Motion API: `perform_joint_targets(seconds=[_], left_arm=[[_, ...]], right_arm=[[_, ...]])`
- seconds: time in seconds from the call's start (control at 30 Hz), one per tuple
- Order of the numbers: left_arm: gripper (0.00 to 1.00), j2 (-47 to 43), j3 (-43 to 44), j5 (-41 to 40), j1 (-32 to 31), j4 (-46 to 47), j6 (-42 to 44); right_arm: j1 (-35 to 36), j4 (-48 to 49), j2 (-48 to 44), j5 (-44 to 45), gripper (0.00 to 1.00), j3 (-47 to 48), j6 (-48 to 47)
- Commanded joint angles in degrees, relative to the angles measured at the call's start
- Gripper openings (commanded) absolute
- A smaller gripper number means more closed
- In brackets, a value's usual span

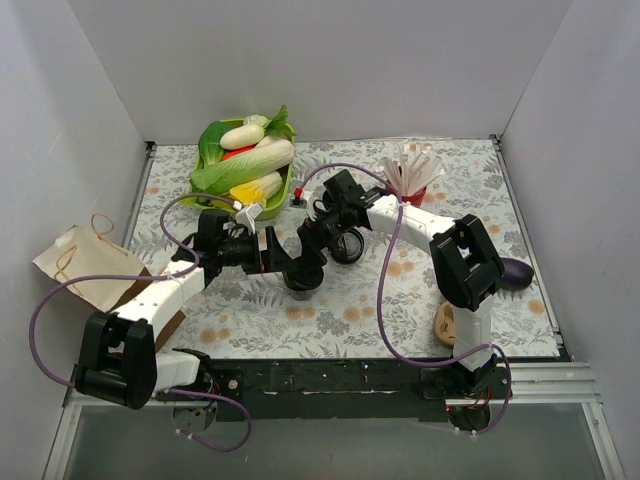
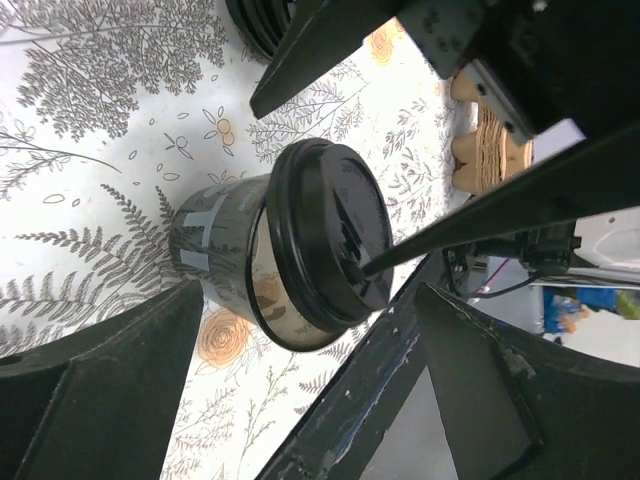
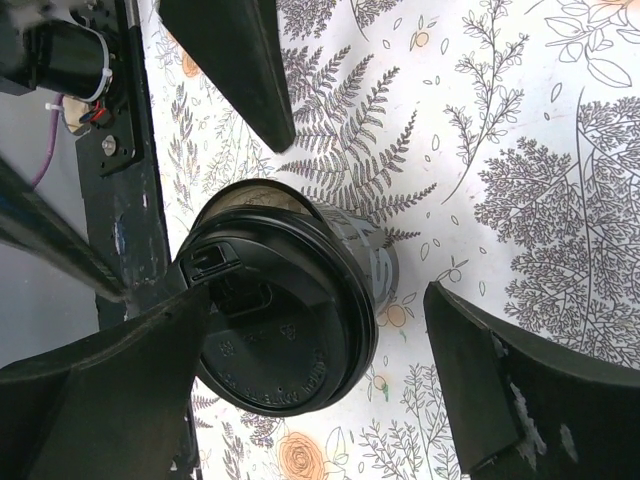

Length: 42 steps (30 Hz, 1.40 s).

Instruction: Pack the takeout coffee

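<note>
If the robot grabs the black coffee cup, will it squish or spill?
The takeout coffee looks like a thin disposable cup, so a hard squeeze would probably dent it. Its black lid sits crooked, with cup rim showing on one side, so it might pop off. Standing upright, it could tip if pushed high.

Bright, even light falls from above and shadows are soft; the round black plastic lid (image 3: 280, 320) shows a dull sheen.
</note>
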Motion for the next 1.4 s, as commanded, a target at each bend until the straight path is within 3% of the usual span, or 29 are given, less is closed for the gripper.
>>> perform_joint_targets(seconds=[0.0, 0.17, 0.27, 0.4, 0.53, 0.67, 0.9, 1.37], left_arm=[[0.87, -6.3, 6.4, -2.4, 1.1, -11.9, 12.2], [0.83, -6.4, 13.5, -9.4, 1.6, -25.1, 22.2], [0.63, -2.5, 16.6, -17.5, 2.3, -31.9, 25.5], [0.34, 3.2, 16.6, -20.6, 3.0, -34.0, 26.3], [0.21, 13.7, 17.5, -17.8, 3.0, -35.3, 27.0], [0.19, 16.6, 17.3, -9.3, 3.0, -33.9, 27.6], [0.22, 17.6, 17.0, -1.3, 2.9, -32.5, 28.8], [0.28, 18.0, 16.6, 1.7, 2.8, -31.5, 28.5]], right_arm=[[1.0, -0.9, -2.5, 0.7, 0.96, 2.2, -2.1], [1.4, -1.0, -2.2, 1.5, 0.96, 2.4, -2.3], [1.6, -1.1, -1.9, 1.7, 0.96, 2.8, -2.4], [1.9, -1.0, -1.5, 1.9, 0.97, 3.4, -2.5], [2.5, -1.0, -1.1, 2.2, 0.97, 4.1, -2.5], [3.1, -1.2, -0.5, 2.7, 0.97, 4.7, -2.6], [4.2, -1.5, 0.4, 3.4, 0.97, 5.4, -3.1], [4.6, -2.4, 2.7, 4.2, 0.97, 7.5, -2.5]])
